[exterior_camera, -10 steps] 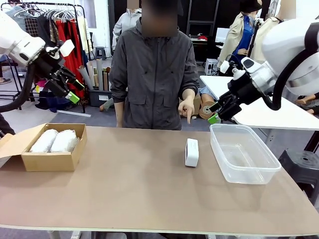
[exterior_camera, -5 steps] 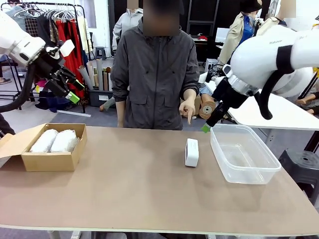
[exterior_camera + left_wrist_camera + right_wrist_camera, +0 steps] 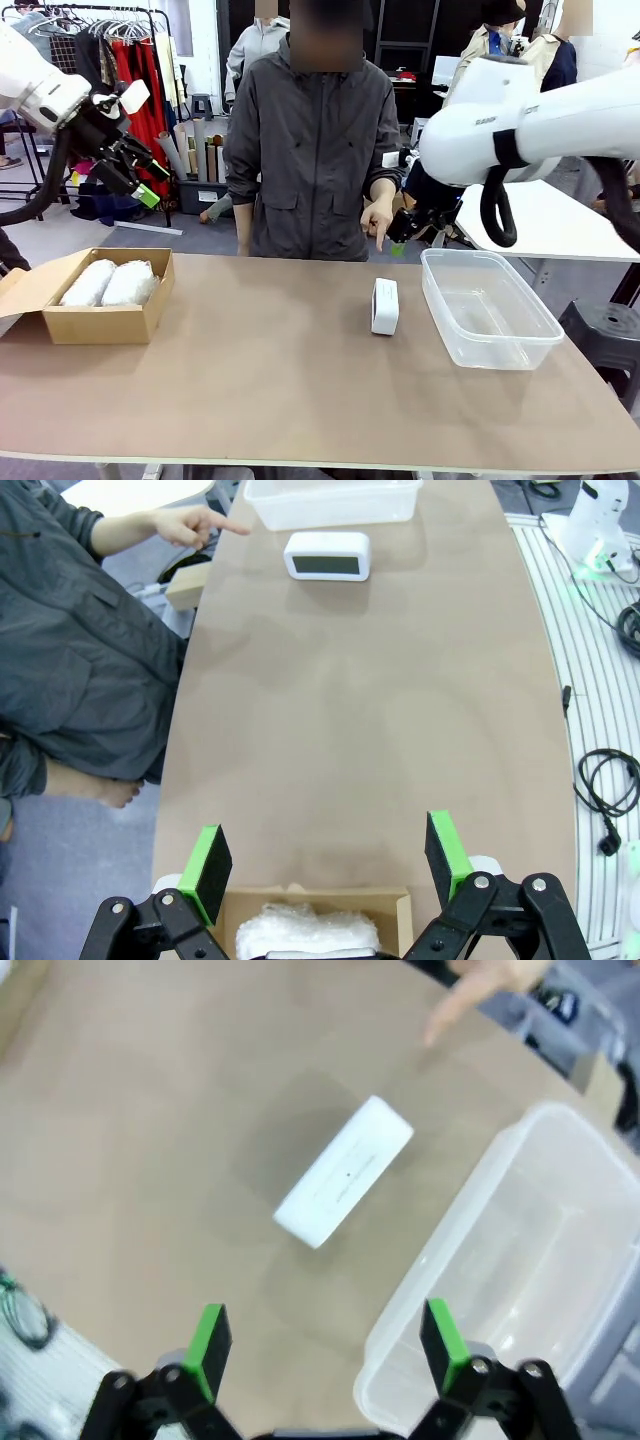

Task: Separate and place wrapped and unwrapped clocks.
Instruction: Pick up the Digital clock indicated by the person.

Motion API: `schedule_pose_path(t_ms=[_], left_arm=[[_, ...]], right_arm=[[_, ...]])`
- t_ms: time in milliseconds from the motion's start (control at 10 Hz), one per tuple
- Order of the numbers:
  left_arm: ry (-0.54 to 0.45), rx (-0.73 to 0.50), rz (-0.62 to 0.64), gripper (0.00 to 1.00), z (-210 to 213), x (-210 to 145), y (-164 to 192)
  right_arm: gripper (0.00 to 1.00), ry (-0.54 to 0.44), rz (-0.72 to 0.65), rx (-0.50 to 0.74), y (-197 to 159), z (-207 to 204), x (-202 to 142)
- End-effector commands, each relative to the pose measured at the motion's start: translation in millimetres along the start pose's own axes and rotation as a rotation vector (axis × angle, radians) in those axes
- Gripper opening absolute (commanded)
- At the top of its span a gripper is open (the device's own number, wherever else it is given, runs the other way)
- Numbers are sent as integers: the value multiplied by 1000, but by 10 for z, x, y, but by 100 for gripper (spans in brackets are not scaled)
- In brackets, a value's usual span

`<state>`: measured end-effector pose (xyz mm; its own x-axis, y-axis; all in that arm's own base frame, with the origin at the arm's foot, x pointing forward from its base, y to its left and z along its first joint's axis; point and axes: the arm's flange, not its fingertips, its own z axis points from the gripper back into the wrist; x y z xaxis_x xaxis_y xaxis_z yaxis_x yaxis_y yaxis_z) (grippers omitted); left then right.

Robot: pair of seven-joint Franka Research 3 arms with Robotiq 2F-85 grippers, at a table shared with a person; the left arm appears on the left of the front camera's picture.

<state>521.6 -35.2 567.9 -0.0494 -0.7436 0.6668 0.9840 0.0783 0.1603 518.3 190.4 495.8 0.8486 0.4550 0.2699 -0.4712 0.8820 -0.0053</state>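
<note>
Your right tool (image 3: 325, 1345) hangs wide open and empty, above the bare clock (image 3: 343, 1172) standing near the worktop's (image 3: 280, 380) far edge beside the clear tub (image 3: 520, 1250). Your left tool (image 3: 325, 865) gapes empty, high over the wrapped clocks (image 3: 108, 283) in the cardboard box (image 3: 100, 322) at the left edge.

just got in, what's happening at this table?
Clock sorting, nothing gripped at this moment. Two bubble-wrapped clocks lie side by side in the cardboard box at the left end of the table. The bare white clock stands beside the empty clear tub, and the person points a finger down toward it. The right arm's hand hangs open in the air above that clock; the left arm's hand is open, raised over the box.
</note>
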Motion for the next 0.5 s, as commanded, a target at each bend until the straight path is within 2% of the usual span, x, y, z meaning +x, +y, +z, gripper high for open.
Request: schedule_pose_path(t_ms=[0, 200, 300, 400], left_arm=[[2, 5, 3, 100, 8, 5, -7], [2, 5, 3, 100, 8, 5, -7], [2, 5, 3, 100, 8, 5, -7], [2, 5, 3, 100, 8, 5, -7]], right_arm=[[100, 17, -131, -16, 10, -230, 245], [100, 29, -130, -16, 15, -340, 285], [100, -12, -83, 30, -10, -311, 237], [100, 35, -130, 10, -55, -403, 200]])
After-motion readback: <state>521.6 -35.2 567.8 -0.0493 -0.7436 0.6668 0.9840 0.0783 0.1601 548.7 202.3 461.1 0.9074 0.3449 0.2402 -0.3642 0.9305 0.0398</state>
